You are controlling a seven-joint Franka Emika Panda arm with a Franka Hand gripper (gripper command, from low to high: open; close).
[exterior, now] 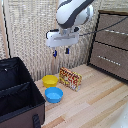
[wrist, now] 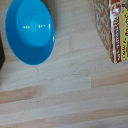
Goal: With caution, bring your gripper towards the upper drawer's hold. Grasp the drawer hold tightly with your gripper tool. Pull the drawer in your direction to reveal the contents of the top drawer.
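Note:
The dark brown dresser stands at the exterior view's right. Its upper drawer [exterior: 113,22] is shut, and the drawer hold [exterior: 118,31], a thin silver bar, runs across its front. My gripper [exterior: 60,51] hangs from the bulky white arm near the top middle, well off to the exterior view's left of the dresser and high above the floor. Its two dark-blue fingers [exterior: 67,50] point down, stand apart and hold nothing. The gripper does not show in the wrist view, and neither does the dresser.
A lower drawer [exterior: 111,64] with a like bar sits under the upper one. On the wooden floor [exterior: 95,102] below the gripper are a yellow bowl [exterior: 50,80], a blue bowl [exterior: 54,94] [wrist: 30,30] and a red-yellow box [exterior: 70,78] [wrist: 112,27]. A black open case [exterior: 17,95] stands at the left.

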